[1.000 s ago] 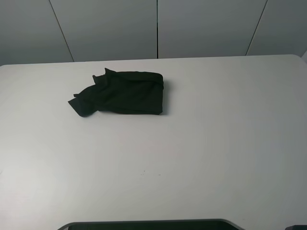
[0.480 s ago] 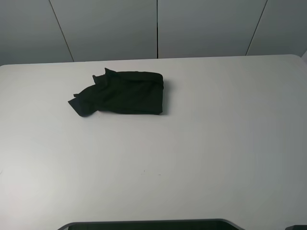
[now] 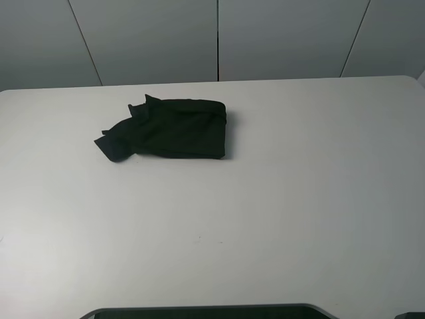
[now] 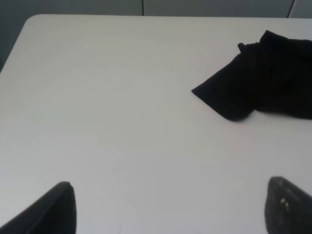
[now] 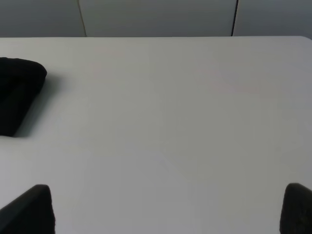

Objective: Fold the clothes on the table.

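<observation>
Nothing moved: clothes (image 3: 166, 128) lie folded on table (image 3: 299, 199); left gripper (image 4: 168, 207) and right gripper (image 5: 168, 209) spread.

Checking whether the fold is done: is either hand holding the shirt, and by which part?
Nothing is held. Both hands, left and right, are open over bare table, apart from the shirt.

The clothes (image 3: 169, 129) are plain black, with no print showing; the table (image 3: 279, 199) is plain white.
</observation>
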Motion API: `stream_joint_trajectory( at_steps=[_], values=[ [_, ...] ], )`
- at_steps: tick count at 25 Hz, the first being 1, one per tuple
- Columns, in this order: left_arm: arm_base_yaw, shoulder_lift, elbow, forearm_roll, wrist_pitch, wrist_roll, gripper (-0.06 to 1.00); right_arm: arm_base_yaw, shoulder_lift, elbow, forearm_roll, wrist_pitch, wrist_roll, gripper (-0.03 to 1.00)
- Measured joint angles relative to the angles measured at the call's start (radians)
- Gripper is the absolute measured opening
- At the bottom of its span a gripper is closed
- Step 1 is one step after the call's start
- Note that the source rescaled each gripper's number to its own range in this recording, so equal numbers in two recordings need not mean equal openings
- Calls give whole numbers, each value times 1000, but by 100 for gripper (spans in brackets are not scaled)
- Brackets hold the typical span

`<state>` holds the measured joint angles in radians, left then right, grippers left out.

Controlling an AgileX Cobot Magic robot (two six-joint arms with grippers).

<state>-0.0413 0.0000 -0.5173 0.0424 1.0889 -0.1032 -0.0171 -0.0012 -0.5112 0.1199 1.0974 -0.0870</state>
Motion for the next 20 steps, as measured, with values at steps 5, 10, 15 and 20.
stream_joint_trajectory(
  at_steps=[5, 10, 15, 20],
  values=[
    [0, 0, 0, 0, 0, 2, 100, 28, 0, 0, 0, 0, -2, 99],
    [0, 0, 0, 0, 0, 2, 100, 28, 0, 0, 0, 0, -2, 99],
    [0, 0, 0, -1, 0, 2, 100, 28, 0, 0, 0, 0, -2, 99],
    [0, 0, 0, -1, 0, 2, 100, 28, 0, 0, 11, 0, -2, 99]
  ],
)
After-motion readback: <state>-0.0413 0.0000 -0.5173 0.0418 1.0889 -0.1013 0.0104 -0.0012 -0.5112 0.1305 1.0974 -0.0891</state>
